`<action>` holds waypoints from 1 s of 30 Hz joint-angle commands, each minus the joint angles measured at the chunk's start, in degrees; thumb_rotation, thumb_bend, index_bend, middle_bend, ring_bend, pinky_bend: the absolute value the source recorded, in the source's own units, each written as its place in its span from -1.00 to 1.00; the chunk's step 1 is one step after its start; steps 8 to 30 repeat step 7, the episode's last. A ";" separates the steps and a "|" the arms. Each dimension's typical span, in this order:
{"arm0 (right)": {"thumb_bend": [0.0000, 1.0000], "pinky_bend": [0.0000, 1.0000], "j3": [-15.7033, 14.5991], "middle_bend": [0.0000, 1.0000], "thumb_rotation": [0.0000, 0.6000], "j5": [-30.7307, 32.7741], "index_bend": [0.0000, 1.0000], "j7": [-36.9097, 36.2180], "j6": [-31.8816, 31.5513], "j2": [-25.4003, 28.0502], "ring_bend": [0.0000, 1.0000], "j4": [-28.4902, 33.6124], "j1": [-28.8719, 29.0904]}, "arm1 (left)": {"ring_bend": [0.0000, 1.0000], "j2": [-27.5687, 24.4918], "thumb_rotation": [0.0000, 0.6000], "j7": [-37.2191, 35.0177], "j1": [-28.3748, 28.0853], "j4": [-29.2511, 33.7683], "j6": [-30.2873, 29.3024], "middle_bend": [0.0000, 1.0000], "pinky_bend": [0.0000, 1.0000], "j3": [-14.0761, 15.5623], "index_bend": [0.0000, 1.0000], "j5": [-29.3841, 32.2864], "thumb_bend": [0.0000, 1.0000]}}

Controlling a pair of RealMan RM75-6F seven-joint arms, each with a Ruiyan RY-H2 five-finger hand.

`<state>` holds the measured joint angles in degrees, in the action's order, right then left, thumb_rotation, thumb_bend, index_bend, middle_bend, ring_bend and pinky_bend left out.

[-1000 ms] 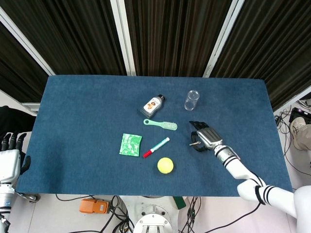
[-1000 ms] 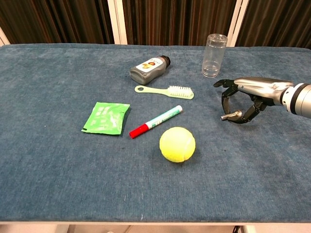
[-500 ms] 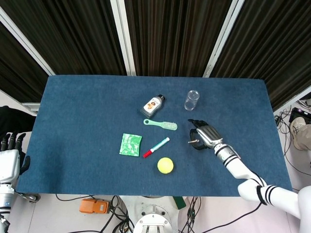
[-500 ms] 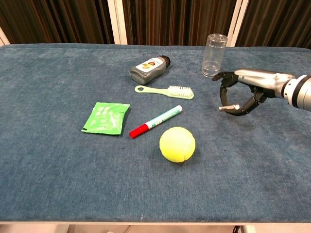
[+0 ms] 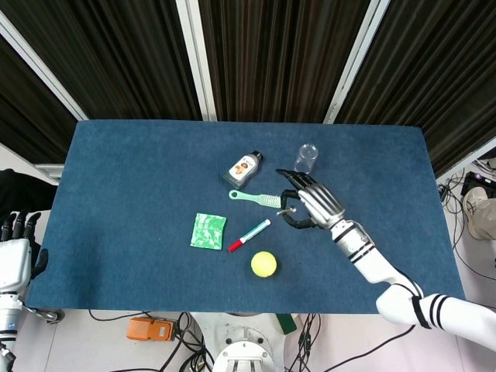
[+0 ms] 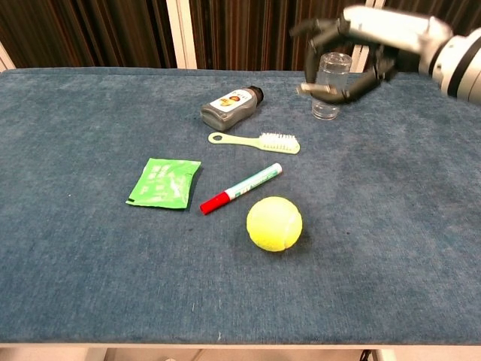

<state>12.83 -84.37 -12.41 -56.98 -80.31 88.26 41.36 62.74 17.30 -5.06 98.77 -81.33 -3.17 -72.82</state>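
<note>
While the right hand [image 6: 342, 56] pinches a small metal object near the cup [image 6: 329, 95], it should close gently around its middle

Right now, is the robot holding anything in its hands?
Yes. The right hand pinches a small metal object near the clear plastic cup; the left hand holds nothing.

light: even, overhead | shadows: soft, small | focus: sharp | backdrop: dark

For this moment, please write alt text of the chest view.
The right hand moves a small metal object above the blue table, in front of a clear cup. Below lie a dark bottle, green brush, green packet, marker and tennis ball.
</note>
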 commanded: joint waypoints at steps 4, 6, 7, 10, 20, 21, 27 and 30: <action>0.36 -0.64 2.79 -0.76 1.00 -3.64 0.50 -0.59 -7.17 6.14 -0.69 11.02 -1.16 | -0.91 -0.02 1.00 -0.17 -0.03 0.01 0.07 -0.94 -0.86 0.04 -0.77 -0.13 -0.21; 0.36 -0.64 2.63 -0.76 1.00 -4.64 0.50 -0.97 -8.43 7.83 -0.68 13.16 -1.82 | -0.91 -0.04 1.00 -0.14 -0.04 0.05 0.10 -0.94 -0.86 0.06 -0.77 -0.12 -0.21; 0.36 -0.64 2.50 -0.76 1.00 -5.03 0.50 -0.75 -8.85 8.53 -0.68 13.88 -2.09 | -0.91 -0.05 1.00 -0.14 -0.04 0.05 0.09 -0.94 -0.86 0.06 -0.77 -0.14 -0.21; 0.36 -0.64 2.50 -0.76 1.00 -5.03 0.50 -0.75 -8.85 8.53 -0.68 13.88 -2.09 | -0.91 -0.05 1.00 -0.14 -0.04 0.05 0.09 -0.94 -0.86 0.06 -0.77 -0.14 -0.21; 0.36 -0.64 2.50 -0.76 1.00 -5.03 0.50 -0.75 -8.85 8.53 -0.68 13.88 -2.09 | -0.91 -0.05 1.00 -0.14 -0.04 0.05 0.09 -0.94 -0.86 0.06 -0.77 -0.14 -0.21; 0.36 -0.64 2.50 -0.76 1.00 -5.03 0.50 -0.75 -8.85 8.53 -0.68 13.88 -2.09 | -0.91 -0.05 1.00 -0.14 -0.04 0.05 0.09 -0.94 -0.86 0.06 -0.77 -0.14 -0.21; 0.36 -0.64 2.50 -0.76 1.00 -5.03 0.50 -0.75 -8.85 8.53 -0.68 13.88 -2.09 | -0.91 -0.05 1.00 -0.14 -0.04 0.05 0.09 -0.94 -0.86 0.06 -0.77 -0.14 -0.21; 0.36 -0.64 2.50 -0.76 1.00 -5.03 0.50 -0.75 -8.85 8.53 -0.68 13.88 -2.09 | -0.91 -0.05 1.00 -0.14 -0.04 0.05 0.09 -0.94 -0.86 0.06 -0.77 -0.14 -0.21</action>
